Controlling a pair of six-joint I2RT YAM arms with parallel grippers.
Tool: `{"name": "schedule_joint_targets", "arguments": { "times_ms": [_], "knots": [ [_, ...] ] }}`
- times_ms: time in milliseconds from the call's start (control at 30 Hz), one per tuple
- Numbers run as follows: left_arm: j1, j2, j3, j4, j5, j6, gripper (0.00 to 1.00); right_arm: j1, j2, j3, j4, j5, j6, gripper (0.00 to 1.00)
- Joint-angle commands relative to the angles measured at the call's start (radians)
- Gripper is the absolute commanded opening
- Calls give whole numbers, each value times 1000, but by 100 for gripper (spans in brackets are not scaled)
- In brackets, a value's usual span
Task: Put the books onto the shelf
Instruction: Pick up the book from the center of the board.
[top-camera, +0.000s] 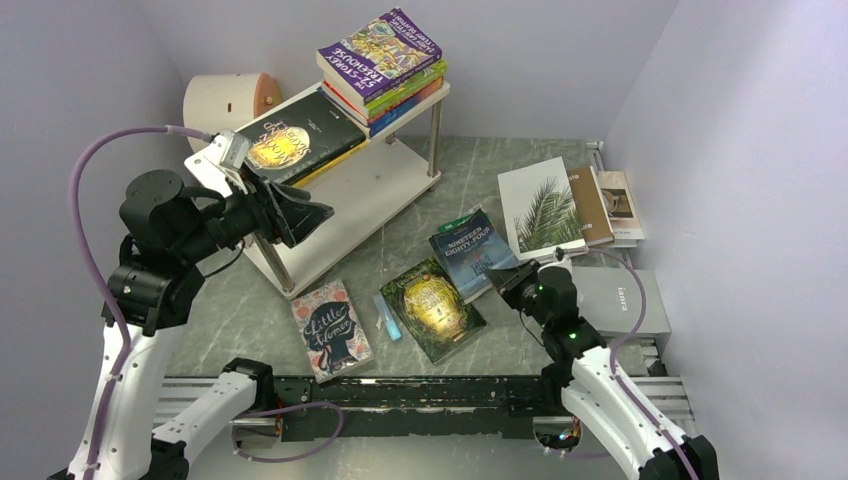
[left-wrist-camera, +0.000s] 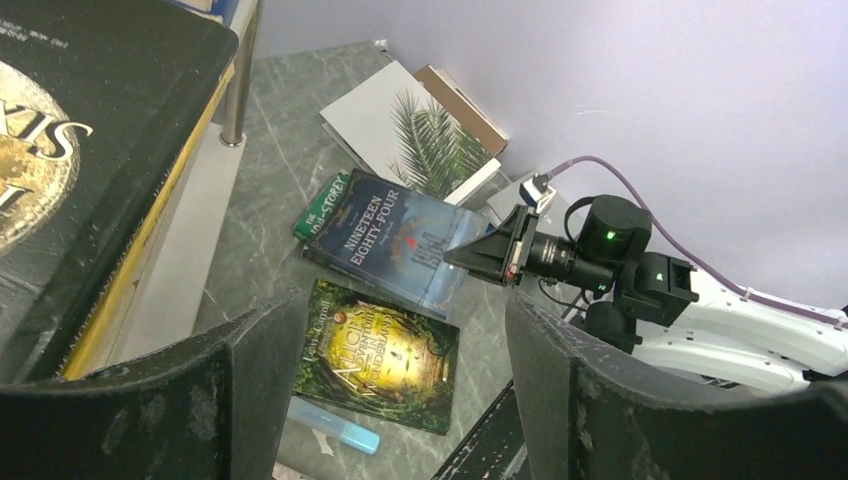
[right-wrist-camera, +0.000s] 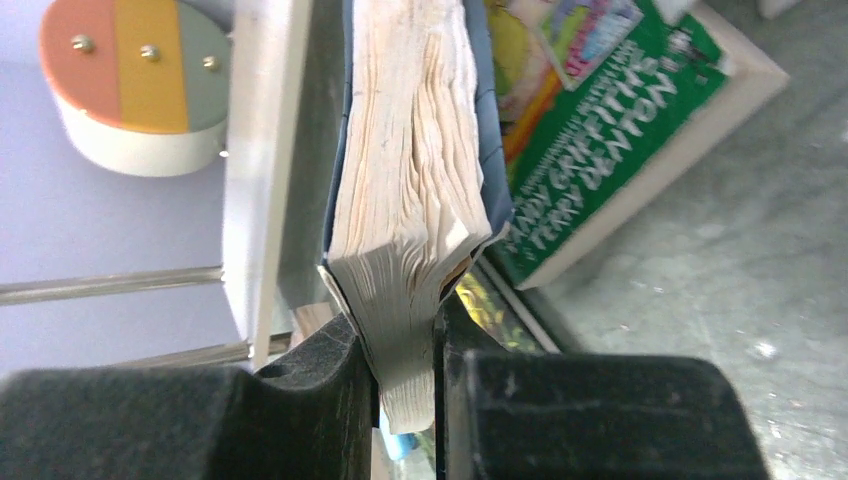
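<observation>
Top external: right gripper (top-camera: 512, 277) clenches Nineteen Eighty-Four book (top-camera: 468, 250) over 1 green book (left-wrist-camera: 322, 208); left gripper (top-camera: 300, 215) gapes empty beside shelf (top-camera: 370, 200).

"NINETEEN EIGHTY-FOUR" stands on the blue book (left-wrist-camera: 400, 240), "Little Women" on the floral book (top-camera: 330, 330), and "Alice's Adventures in Wonderland" on the green-gold book (left-wrist-camera: 380, 355). The green book (right-wrist-camera: 600, 110) shows "GRIFFITHS" and "TERRY DENTON". The top stacked book (top-camera: 380, 48) reads "STOREY TREEHOUSE".

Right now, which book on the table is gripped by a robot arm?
The dark-blue Nineteen Eighty-Four book: the right gripper pinches its page edge, while the green-gold book beside it lies free.
</observation>
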Motion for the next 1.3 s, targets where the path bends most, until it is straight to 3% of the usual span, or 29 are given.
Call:
{"name": "schedule_joint_targets", "arguments": {
  "times_ms": [0,300,600,900,1167,1267],
  "knots": [
    [-7,-21,-25,30,11,-49,77,-6,-58,121,99,-78,-13,0],
    [-7,-45,-12,34,-52,-165,78,-7,-146,312,150,-149,29,0],
    [-6,8,-27,278,-25,-380,79,-6,-139,403,442,-239,55,0],
    [-7,174,35,518,190,-465,84,-7,-64,546,530,-439,4,0],
    [-7,195,-52,895,392,-657,90,-7,41,573,610,-510,189,0],
    [-7,184,-43,819,364,-613,92,-6,71,580,632,-531,202,0]
  ]
}}
